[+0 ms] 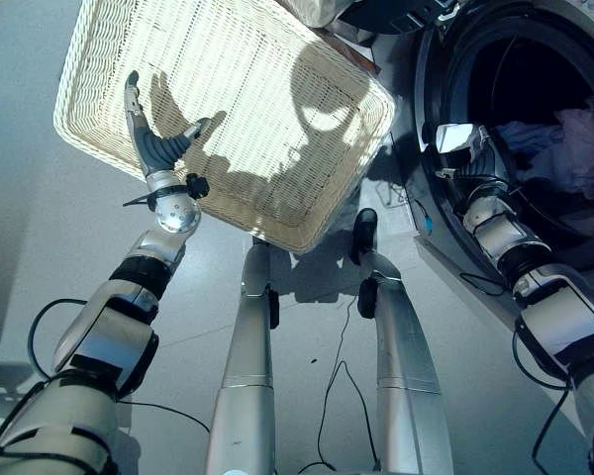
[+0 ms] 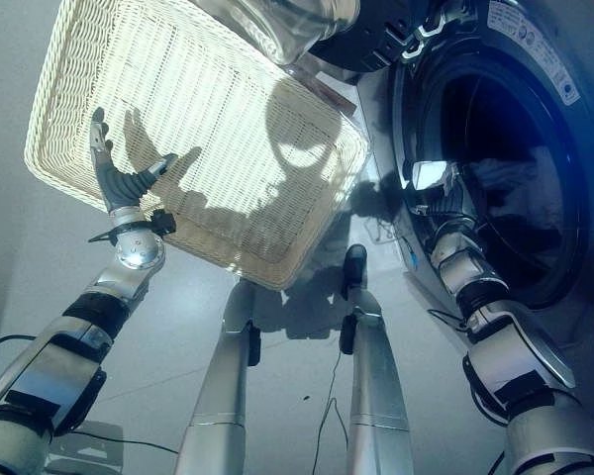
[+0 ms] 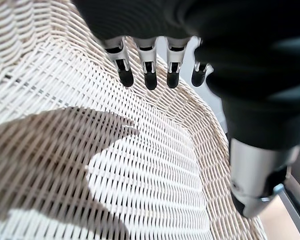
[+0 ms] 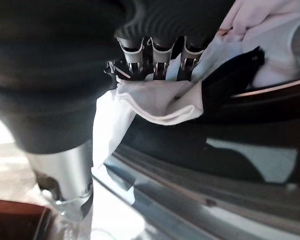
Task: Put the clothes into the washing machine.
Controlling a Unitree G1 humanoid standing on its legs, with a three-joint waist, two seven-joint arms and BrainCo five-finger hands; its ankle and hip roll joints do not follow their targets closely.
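Eye views: one wicker basket (image 1: 228, 109), one washer (image 1: 535, 129), clothes (image 1: 574, 148) in its drum. Left hand (image 1: 150, 134) over the basket, fingers spread. Right wrist view: right hand (image 4: 155, 55) closing on one white cloth (image 4: 160, 102) at the drum's rim.

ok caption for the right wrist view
Right hand reaches for a white garment at the washing machine opening.
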